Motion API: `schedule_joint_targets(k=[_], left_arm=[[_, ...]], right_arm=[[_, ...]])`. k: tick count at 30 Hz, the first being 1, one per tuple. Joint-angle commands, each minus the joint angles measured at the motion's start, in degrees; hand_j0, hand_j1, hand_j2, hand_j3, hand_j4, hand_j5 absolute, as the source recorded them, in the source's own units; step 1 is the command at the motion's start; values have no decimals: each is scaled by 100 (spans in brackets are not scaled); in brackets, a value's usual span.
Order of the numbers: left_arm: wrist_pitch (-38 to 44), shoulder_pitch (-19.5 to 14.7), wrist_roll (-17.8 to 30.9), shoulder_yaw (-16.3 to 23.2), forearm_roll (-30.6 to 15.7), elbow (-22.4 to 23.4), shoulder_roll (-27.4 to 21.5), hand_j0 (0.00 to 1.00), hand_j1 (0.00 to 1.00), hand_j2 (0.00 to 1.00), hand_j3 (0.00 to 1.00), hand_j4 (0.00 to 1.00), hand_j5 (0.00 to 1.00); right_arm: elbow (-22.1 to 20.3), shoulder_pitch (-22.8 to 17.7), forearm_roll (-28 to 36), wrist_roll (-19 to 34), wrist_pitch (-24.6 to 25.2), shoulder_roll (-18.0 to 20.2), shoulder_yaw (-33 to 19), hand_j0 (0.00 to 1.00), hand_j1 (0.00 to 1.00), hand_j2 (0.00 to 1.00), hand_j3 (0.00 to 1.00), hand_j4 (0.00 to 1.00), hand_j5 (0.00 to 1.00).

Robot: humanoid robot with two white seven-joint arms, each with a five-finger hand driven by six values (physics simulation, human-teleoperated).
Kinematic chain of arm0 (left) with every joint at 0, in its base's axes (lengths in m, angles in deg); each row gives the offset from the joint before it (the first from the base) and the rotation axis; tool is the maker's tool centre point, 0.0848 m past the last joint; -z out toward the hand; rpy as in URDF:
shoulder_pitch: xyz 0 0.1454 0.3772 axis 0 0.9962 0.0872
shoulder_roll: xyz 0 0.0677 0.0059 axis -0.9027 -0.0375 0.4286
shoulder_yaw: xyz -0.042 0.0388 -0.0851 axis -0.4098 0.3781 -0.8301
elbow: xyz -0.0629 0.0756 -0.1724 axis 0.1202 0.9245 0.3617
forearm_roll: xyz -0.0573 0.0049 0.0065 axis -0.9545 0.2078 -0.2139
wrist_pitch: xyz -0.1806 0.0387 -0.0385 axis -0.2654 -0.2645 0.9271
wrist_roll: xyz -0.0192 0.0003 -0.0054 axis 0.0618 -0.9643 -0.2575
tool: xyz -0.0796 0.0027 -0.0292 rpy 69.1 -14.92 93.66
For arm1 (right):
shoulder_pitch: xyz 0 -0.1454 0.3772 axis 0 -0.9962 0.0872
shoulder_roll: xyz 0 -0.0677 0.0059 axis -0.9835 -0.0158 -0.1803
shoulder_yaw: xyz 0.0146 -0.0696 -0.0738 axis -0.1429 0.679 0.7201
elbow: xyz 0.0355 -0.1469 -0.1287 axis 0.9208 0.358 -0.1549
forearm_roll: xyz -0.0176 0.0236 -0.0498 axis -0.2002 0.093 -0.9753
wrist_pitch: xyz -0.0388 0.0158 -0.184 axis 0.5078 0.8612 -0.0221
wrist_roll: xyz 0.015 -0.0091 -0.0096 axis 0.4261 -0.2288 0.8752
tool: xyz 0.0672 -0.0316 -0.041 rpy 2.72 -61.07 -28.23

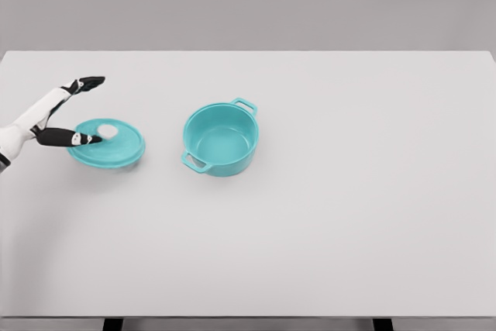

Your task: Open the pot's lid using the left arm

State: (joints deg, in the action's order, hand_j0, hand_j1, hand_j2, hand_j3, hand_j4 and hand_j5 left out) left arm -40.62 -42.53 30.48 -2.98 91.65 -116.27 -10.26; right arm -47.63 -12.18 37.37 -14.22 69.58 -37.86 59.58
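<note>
Head view shows, at the far left, the robot's white left arm with its black-fingered left hand (71, 110) coming in from the left edge. The fingers are spread open and hold nothing: the upper fingers (91, 81) point to the right above the table, and the lower finger reaches to the right over the near-left edge of the lid, its tip close to the knob. If it touches the lid, I cannot tell.

Just under this hand lies the round turquoise pot lid (108, 145), flat on the table with its small white knob (108, 129) facing up. The lid is off the pot and rests apart from it, on its left.

Near the middle stands the round turquoise cooking pot (220, 139), upright, open, and empty inside. Its two loop handles set the long axis: one handle points to the far right, the other to the near left, so the axis runs diagonally.

The wide white table (349, 215) is smooth and plain. Behind its far edge there is a flat grey wall (248, 1).
</note>
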Motion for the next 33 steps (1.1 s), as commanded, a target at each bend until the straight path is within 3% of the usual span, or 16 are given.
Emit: schedule_joint_targets(k=[1,33], left_arm=[[10,0,-2,-21,-19,-18,-7,100,100,100,100,100,100],[10,-9,-2,-100,-2,8,-33,100,100,100,100,100,100]], right_arm=[[1,0,3,1,0,0,0,100,100,100,100,100,100],[1,0,3,1,0,0,0,100,100,100,100,100,100]])
